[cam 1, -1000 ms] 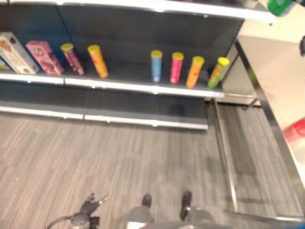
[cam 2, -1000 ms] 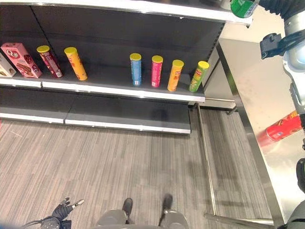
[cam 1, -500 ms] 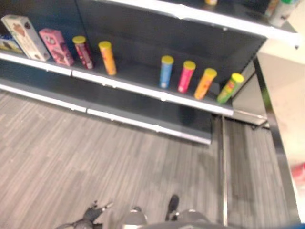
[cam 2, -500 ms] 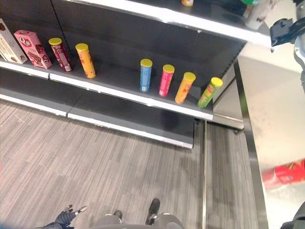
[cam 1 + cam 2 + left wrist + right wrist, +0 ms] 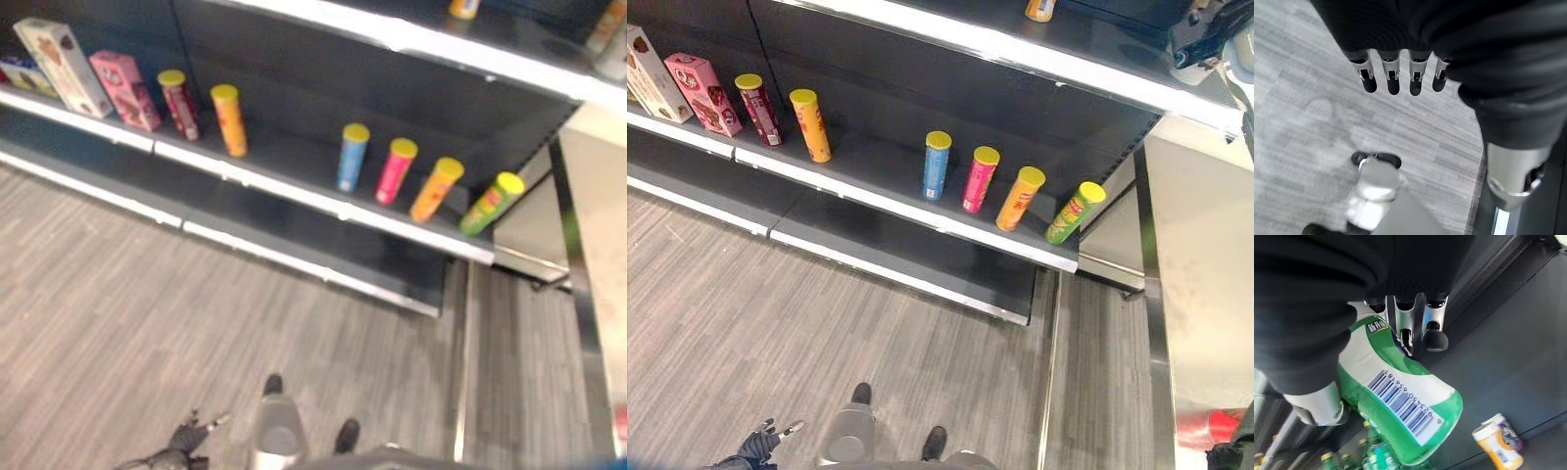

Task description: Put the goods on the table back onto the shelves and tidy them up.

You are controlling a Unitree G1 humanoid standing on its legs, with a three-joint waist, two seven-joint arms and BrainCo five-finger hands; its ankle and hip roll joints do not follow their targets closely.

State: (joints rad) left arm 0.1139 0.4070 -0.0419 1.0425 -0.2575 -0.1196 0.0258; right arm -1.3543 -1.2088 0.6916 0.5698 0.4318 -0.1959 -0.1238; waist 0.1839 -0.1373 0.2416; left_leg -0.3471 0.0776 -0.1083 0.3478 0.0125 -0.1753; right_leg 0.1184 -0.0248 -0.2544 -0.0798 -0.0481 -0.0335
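Observation:
My right hand [image 5: 1432,335] is shut on a green bottle [image 5: 1400,406] with a white label, held up by the dark upper shelf [image 5: 1087,69] near its right end. Several green bottles [image 5: 1371,450] and an orange can [image 5: 1498,445] stand on shelving past it. A red can [image 5: 1205,428] lies on the steel table [image 5: 1205,294] at the right. My left hand [image 5: 759,448] hangs low at the lower left over the floor, its fingers [image 5: 1393,81] straight and holding nothing.
The middle shelf [image 5: 882,201] carries yellow-lidded cans: dark red [image 5: 757,110], orange [image 5: 810,125], blue [image 5: 936,166], pink [image 5: 978,180], orange [image 5: 1019,199], green [image 5: 1074,212]. A pink box [image 5: 700,93] and a white box [image 5: 649,73] stand at the left. The bottom shelf [image 5: 901,259] is bare.
The camera has swung up and closer to the shelves, so the upper shelf shows more and the red can sits lower. My right hand keeps the bottle; the left hand still hangs.

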